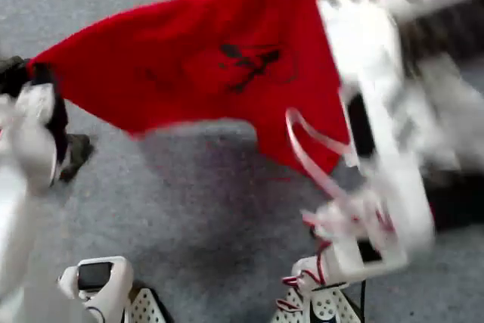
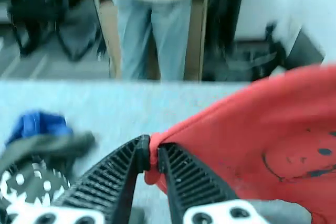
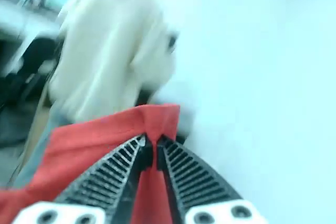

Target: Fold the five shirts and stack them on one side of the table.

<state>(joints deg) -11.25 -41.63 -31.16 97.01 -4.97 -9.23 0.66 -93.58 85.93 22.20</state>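
Observation:
A red shirt [image 1: 204,66] with a dark print hangs stretched in the air above the grey table [image 1: 189,209], held at two corners. My left gripper [image 2: 151,156] is shut on one corner of the red shirt [image 2: 273,129], at the table's left side [image 1: 38,85]. My right gripper [image 3: 152,148] is shut on another corner of the red shirt [image 3: 100,135], raised high at the back right. The right arm [image 1: 378,134] stands tall in front of the cloth. A blue shirt [image 2: 37,123] and a dark shirt [image 2: 47,145] lie bunched on the table beyond the left gripper.
A dark garment [image 1: 76,153] lies at the table's left edge. The arm bases [image 1: 98,285] sit at the front edge. A person [image 2: 152,24] stands behind the table's far side.

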